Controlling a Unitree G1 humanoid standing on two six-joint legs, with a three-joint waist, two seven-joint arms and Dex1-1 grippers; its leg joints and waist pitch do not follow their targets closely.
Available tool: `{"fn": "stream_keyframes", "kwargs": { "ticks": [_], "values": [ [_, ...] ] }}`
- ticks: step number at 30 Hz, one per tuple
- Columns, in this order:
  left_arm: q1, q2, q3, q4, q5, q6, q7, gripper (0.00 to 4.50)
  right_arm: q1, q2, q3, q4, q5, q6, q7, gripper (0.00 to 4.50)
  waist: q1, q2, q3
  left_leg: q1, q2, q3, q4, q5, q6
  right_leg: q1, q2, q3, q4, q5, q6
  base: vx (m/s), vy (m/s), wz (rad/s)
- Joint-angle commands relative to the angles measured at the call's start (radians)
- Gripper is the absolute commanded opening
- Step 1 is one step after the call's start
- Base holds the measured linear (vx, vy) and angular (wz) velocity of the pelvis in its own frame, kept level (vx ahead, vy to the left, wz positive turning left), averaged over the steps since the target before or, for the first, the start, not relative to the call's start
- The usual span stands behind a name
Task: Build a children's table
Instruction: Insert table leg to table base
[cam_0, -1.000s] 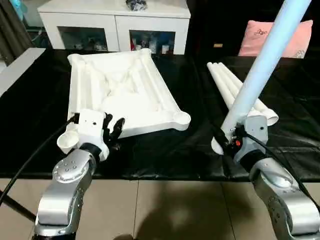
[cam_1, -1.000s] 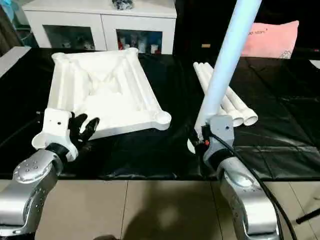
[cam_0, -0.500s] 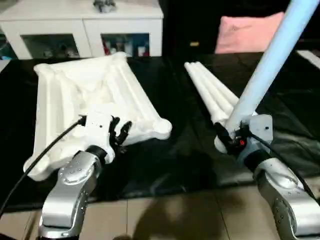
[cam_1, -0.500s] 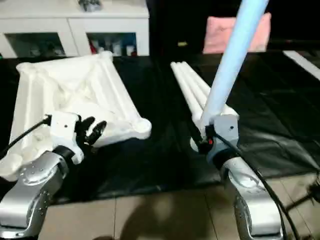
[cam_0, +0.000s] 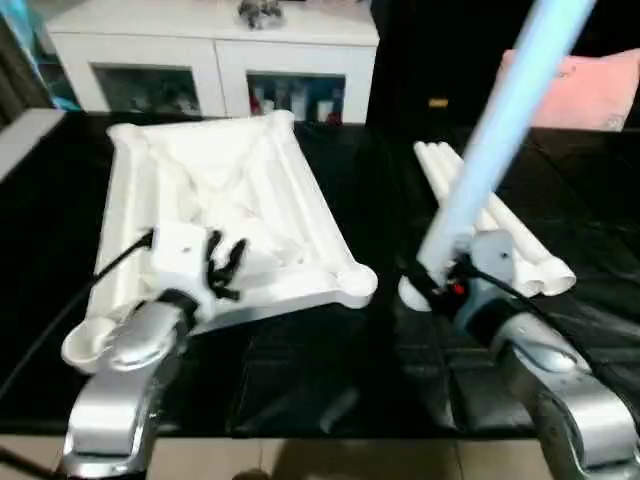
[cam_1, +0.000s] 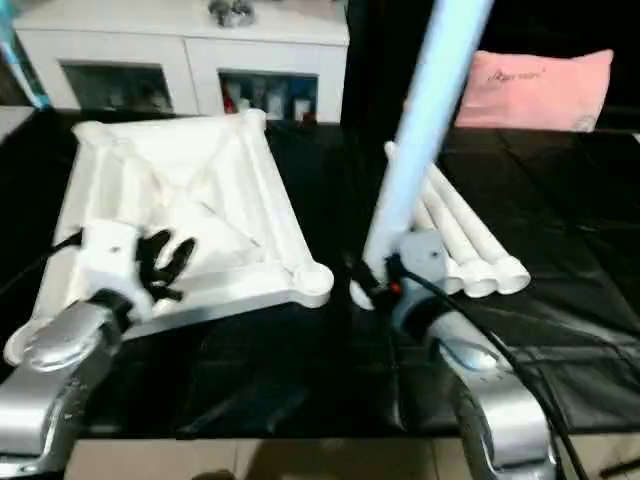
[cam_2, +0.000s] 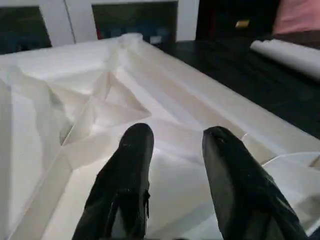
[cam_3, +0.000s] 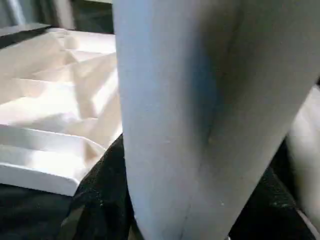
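One black-covered table (cam_0: 300, 350) fronts a white cabinet (cam_0: 215, 50); right pincer (cam_0: 432, 285) grips a leg (cam_0: 495, 140).

No lettering, number or sign can be read anywhere here. The pink cushion (cam_1: 545, 88), lying behind the black-covered table (cam_1: 560, 330), carries a short dark line of script across its upper part, but the letters are too small and soft to make out. Behind the glass doors of the white cabinet (cam_0: 215, 45), also beyond the table, stand small coloured packages whose labels cannot be read either.
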Motion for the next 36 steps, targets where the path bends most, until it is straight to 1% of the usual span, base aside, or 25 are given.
{"fn": "stream_keyframes", "kwargs": {
  "ticks": [1,2,3,4,6,9,10,11,12,13,14,16,18,20,22,23,25,26,27,28,31,32,34,35,36],
  "values": [
    [-0.003,-0.003,-0.024,-0.010,0.002,0.003,0.001,1.86,0.003,-0.002,-0.023,0.003,-0.019,-0.023,-0.012,1.93,0.010,-0.011,-0.034,0.015,0.064,0.000,-0.065,0.276,0.146,0.031,-0.072,0.022,-0.111,0.202,-0.087,-0.077,0.027,-0.08],
    [-0.002,-0.002,-0.031,-0.009,0.000,-0.001,-0.003,1.86,0.005,0.006,-0.032,0.005,-0.015,-0.032,-0.018,1.93,0.011,-0.010,-0.031,0.021,0.080,0.006,-0.091,0.032,0.064,0.048,-0.074,0.014,-0.114,0.105,-0.142,-0.077,0.027,-0.08],
    [-0.001,0.002,-0.036,-0.009,0.000,-0.001,-0.008,1.86,0.005,0.008,-0.034,0.005,-0.013,-0.032,-0.020,1.93,0.002,0.003,-0.032,0.026,0.088,0.009,-0.114,-0.109,0.011,0.052,-0.058,-0.003,-0.114,0.035,-0.189,-0.098,0.015,-0.15],
    [-0.001,0.011,-0.047,-0.009,-0.001,0.005,-0.023,1.86,0.004,0.009,-0.036,0.007,-0.014,-0.033,-0.024,1.93,-0.002,0.005,-0.030,0.026,0.092,0.010,-0.122,-0.159,-0.009,0.047,-0.049,-0.007,-0.115,0.007,-0.200,-0.097,0.016,-0.13],
    [0.000,0.043,-0.079,-0.005,-0.007,0.003,-0.077,1.86,-0.003,0.012,-0.041,0.021,-0.017,-0.040,-0.032,1.93,-0.012,0.009,-0.020,0.031,0.098,0.009,-0.138,-0.368,-0.071,0.023,-0.045,-0.007,-0.126,-0.133,-0.206,-0.093,0.013,-0.10],
    [-0.005,0.069,-0.100,0.003,-0.007,0.008,-0.114,1.86,-0.011,0.012,-0.045,0.037,-0.020,-0.049,-0.041,1.93,-0.014,0.007,-0.017,0.034,0.104,0.023,-0.143,-0.468,-0.106,0.005,-0.052,-0.003,-0.140,-0.257,-0.178,-0.072,0.004,-0.06],
    [-0.012,0.087,-0.118,0.014,-0.002,0.007,-0.139,1.86,-0.017,0.015,-0.051,0.048,-0.022,-0.059,-0.047,1.93,-0.014,0.006,-0.016,0.034,0.105,0.026,-0.144,-0.475,-0.109,0.004,-0.053,-0.003,-0.142,-0.274,-0.171,-0.061,0.002,-0.04],
    [-0.031,0.113,-0.146,0.038,0.012,0.010,-0.163,1.86,-0.029,0.023,-0.070,0.068,-0.021,-0.076,-0.054,1.93,-0.010,0.014,-0.019,0.042,0.106,0.033,-0.142,-0.490,-0.117,-0.010,-0.055,0.000,-0.147,-0.293,-0.157,-0.061,0.002,-0.04],
    [-0.031,0.113,-0.146,0.038,0.012,0.010,-0.163,1.86,-0.029,0.023,-0.070,0.068,-0.021,-0.076,-0.054,1.93,-0.010,0.011,-0.019,0.042,0.106,0.034,-0.143,-0.495,-0.118,-0.011,-0.055,0.000,-0.148,-0.298,-0.154,-0.058,0.001,-0.02],
    [-0.041,0.116,-0.154,0.050,0.022,-0.007,-0.162,1.86,-0.035,0.019,-0.072,0.076,-0.036,-0.093,-0.061,1.93,-0.011,0.015,-0.019,0.041,0.107,0.034,-0.144,-0.496,-0.121,-0.011,-0.054,-0.001,-0.145,-0.293,-0.153,0.000,0.000,0.00],
    [-0.044,0.102,-0.149,0.051,0.023,-0.005,-0.143,1.86,-0.036,0.017,-0.072,0.075,-0.036,-0.093,-0.057,1.93,-0.010,0.014,-0.020,0.039,0.110,0.036,-0.146,-0.479,-0.120,-0.009,-0.053,-0.001,-0.144,-0.264,-0.153,0.000,0.000,0.00],
    [-0.045,0.090,-0.144,0.052,0.023,-0.003,-0.127,1.86,-0.035,0.015,-0.073,0.073,-0.033,-0.091,-0.055,1.93,-0.007,0.011,-0.022,0.035,0.112,0.046,-0.144,-0.413,-0.095,-0.006,-0.052,0.001,-0.139,-0.195,-0.169,0.000,0.000,0.00],
    [-0.043,0.041,-0.106,0.054,0.018,0.017,-0.054,1.86,-0.021,0.027,-0.076,0.058,-0.015,-0.069,-0.063,1.93,-0.010,0.007,-0.024,0.027,0.114,0.052,-0.143,-0.364,-0.078,0.000,-0.052,-0.001,-0.135,-0.169,-0.178,0.000,0.000,0.00],
    [-0.031,-0.008,-0.050,0.046,-0.010,0.010,-0.006,1.86,-0.006,0.043,-0.073,0.044,-0.004,-0.058,-0.075,1.93,-0.006,0.007,-0.025,0.029,0.114,0.061,-0.139,-0.333,-0.066,-0.004,-0.053,0.000,-0.137,-0.167,-0.184,0.000,0.000,0.00],
    [-0.023,-0.023,-0.024,0.042,-0.017,0.005,0.022,1.86,-0.002,0.054,-0.070,0.043,-0.002,-0.052,-0.083,1.93,-0.007,0.002,-0.028,0.023,0.115,0.065,-0.137,-0.290,-0.054,0.000,-0.051,-0.002,-0.135,-0.136,-0.187,0.000,0.000,0.00],
    [-0.020,-0.023,-0.018,0.042,-0.013,-0.006,0.031,1.86,-0.003,0.057,-0.067,0.047,-0.006,-0.056,-0.085,1.93,-0.006,-0.004,-0.031,0.018,0.115,0.066,-0.135,-0.249,-0.042,0.004,-0.050,-0.004,-0.130,-0.094,-0.185,0.000,0.000,0.00],
    [-0.018,-0.020,-0.018,0.044,-0.007,-0.010,0.035,1.86,-0.005,0.061,-0.066,0.052,-0.007,-0.058,-0.086,1.93,-0.003,0.002,-0.040,0.017,0.116,0.068,-0.129,-0.181,-0.031,0.006,-0.046,-0.007,-0.121,-0.001,-0.185,0.000,0.000,0.00],
    [-0.019,-0.010,-0.023,0.051,0.004,-0.020,0.030,1.86,-0.009,0.064,-0.064,0.059,-0.012,-0.063,-0.086,1.93,-0.001,0.000,-0.045,0.019,0.117,0.071,-0.121,-0.106,-0.014,0.004,-0.042,-0.007,-0.112,0.113,-0.193,0.000,0.000,0.00],
    [-0.021,-0.003,-0.027,0.056,0.010,-0.026,0.025,1.86,-0.011,0.065,-0.061,0.062,-0.016,-0.065,-0.086,1.93,0.001,-0.001,-0.044,0.020,0.115,0.075,-0.118,-0.060,0.004,0.003,-0.040,-0.009,-0.109,0.179,-0.201,0.000,0.000,0.00],
    [-0.025,0.011,-0.036,0.063,0.013,-0.038,0.006,1.86,-0.014,0.063,-0.056,0.065,-0.020,-0.070,-0.082,1.93,0.002,-0.004,-0.044,0.020,0.114,0.076,-0.116,-0.044,0.013,0.005,-0.040,-0.009,-0.108,0.198,-0.204,0.000,0.000,0.00],
    [-0.058,0.060,-0.074,0.092,0.003,-0.047,-0.091,1.86,-0.034,0.060,-0.062,0.078,-0.016,-0.066,-0.075,1.93,0.007,-0.002,-0.040,0.026,0.115,0.082,-0.120,-0.053,0.031,0.002,-0.041,-0.009,-0.112,0.157,-0.214,0.000,0.000,0.00],
    [-0.067,0.071,-0.082,0.101,-0.004,-0.051,-0.114,1.86,-0.039,0.059,-0.064,0.080,-0.013,-0.064,-0.075,1.93,0.009,0.005,-0.039,0.029,0.117,0.081,-0.123,-0.079,0.021,-0.001,-0.040,-0.009,-0.113,0.117,-0.217,0.000,0.000,0.00],
    [-0.100,0.108,-0.109,0.141,-0.021,-0.046,-0.193,1.86,-0.050,0.050,-0.069,0.089,-0.007,-0.063,-0.068,1.93,0.010,0.005,-0.036,0.032,0.120,0.082,-0.129,-0.122,-0.001,-0.003,-0.040,-0.007,-0.116,0.070,-0.214,0.000,0.000,0.00],
    [-0.132,0.148,-0.141,0.180,-0.051,-0.032,-0.299,1.86,-0.061,0.041,-0.074,0.099,-0.005,-0.066,-0.060,1.93,0.012,0.007,-0.035,0.036,0.118,0.082,-0.131,-0.152,-0.018,-0.007,-0.039,-0.006,-0.118,0.040,-0.210,0.000,0.000,0.00],
    [-0.145,0.166,-0.156,0.196,-0.060,-0.025,-0.340,2.14,-0.066,0.038,-0.076,0.103,-0.005,-0.067,-0.057,1.93,0.014,0.012,-0.035,0.037,0.117,0.082,-0.135,-0.181,-0.038,-0.009,-0.038,-0.004,-0.116,0.013,-0.207,0.000,0.000,0.00]
  ]
}}
